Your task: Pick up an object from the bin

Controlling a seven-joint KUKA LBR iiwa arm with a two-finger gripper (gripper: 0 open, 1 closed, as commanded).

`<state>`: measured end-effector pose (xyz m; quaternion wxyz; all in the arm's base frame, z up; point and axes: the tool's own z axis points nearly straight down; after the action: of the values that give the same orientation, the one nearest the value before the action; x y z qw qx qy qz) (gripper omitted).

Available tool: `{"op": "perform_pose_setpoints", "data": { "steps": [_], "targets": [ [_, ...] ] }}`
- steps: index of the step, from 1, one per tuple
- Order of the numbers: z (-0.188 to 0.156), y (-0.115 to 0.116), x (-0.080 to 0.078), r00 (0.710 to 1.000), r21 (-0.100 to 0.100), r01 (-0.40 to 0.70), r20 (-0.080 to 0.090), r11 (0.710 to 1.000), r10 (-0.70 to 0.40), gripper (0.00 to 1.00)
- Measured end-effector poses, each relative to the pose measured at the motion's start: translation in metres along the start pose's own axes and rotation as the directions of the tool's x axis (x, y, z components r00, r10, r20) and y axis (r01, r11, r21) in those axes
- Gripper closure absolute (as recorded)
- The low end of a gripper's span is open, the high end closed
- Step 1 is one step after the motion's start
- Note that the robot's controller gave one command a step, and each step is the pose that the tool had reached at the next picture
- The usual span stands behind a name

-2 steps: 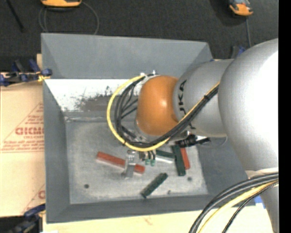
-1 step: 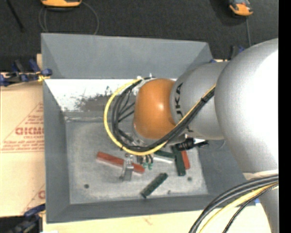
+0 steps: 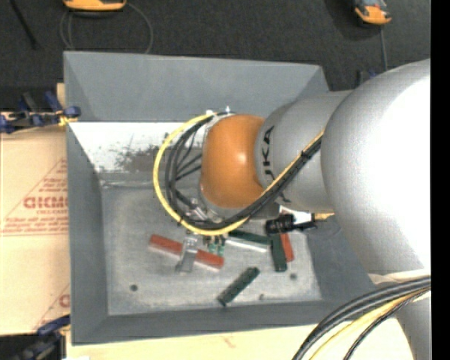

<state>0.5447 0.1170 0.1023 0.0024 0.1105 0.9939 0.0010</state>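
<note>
Camera view: it is looking down into the grey metal bin (image 3: 86, 223); every place below is being given relative to the red bar.
Dark green bar (image 3: 238, 285): it is lying slantwise on the bin floor, on the near side of the red bar and a little to its right, apart from it.
Red bar (image 3: 165, 244): this flat stick is lying near the middle of the floor, running left to right, with the gripper covering its middle.
Gripper (image 3: 187, 256): it is sitting low, directly over the middle of the red bar, with red showing on both sides; whether it is touching cannot be made out.
Jaws: whether they are standing spread or pressed together cannot be told, so no grasp is being claimed.
Small heap (image 3: 281, 250): red, green and white pieces are lying together to the right of the red bar, near it but apart.
Orange cover (image 3: 229, 160): this wrist part is hanging above and beyond the red bar, with cables looping round it.
Step in hand: by the look of the pose, the arm is standing at the grasp stage over the red bar, and the lift is not yet done.
Next move: it is likely calling for the jaws to be closing across the bar's narrow width, centred, and then for a straight lift clear of the dark green bar and the small heap.
</note>
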Motion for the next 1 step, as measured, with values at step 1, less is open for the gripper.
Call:
{"op": "perform_pose_setpoints", "data": {
  "steps": [1],
  "targets": [
    [0.0228,-0.0091,0.0048,0.997,0.001,-0.075,-0.002,0.997,0.075,0.00]
  ]
}}
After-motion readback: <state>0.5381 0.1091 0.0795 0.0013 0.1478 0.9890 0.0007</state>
